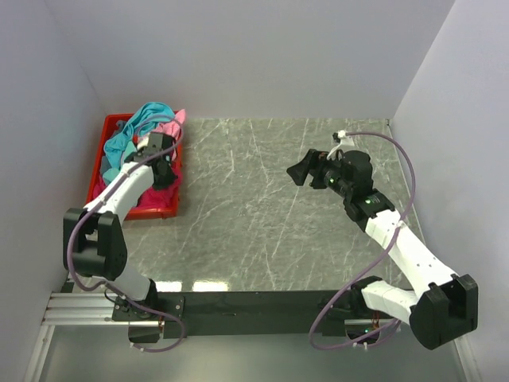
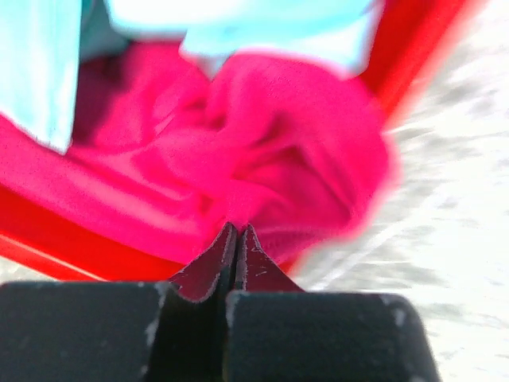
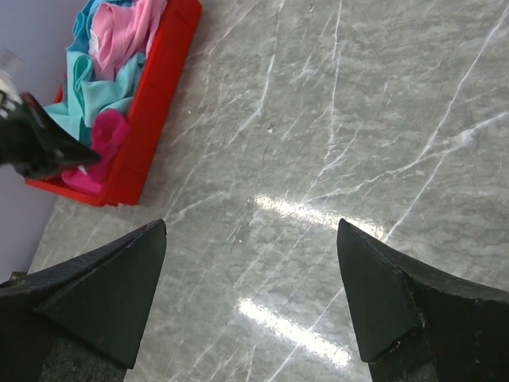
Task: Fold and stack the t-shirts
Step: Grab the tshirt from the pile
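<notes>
i've got the grey marble-patterned counter (image 1: 270,207) filling most of the top view, with pale walls on three sides. the red plastic bin (image 1: 163,208) sits at its far left, close to the left wall.

all the shirts i can see are heaped in that bin, crumpled and unfolded. the teal cloth t-shirt (image 1: 127,143) is draped over the far part of the heap. the light pink cloth t-shirt (image 1: 173,123) pokes up at the far right corner. the magenta-red cloth t-shirt (image 2: 278,135) is bunched at the near end, against the bin's right wall, partly under the teal one.

my left arm reaches over the bin, and the left claw (image 2: 237,235) is down in the heap. its fingers are pressed together, tips right at the magenta-red cloth. from the wrist view i can't tell if any fold is actually caught between them.

the right claw (image 3: 251,224) hangs above the bare counter on the right half, well apart from the bin. its fingers are spread wide with nothing between them.
</notes>
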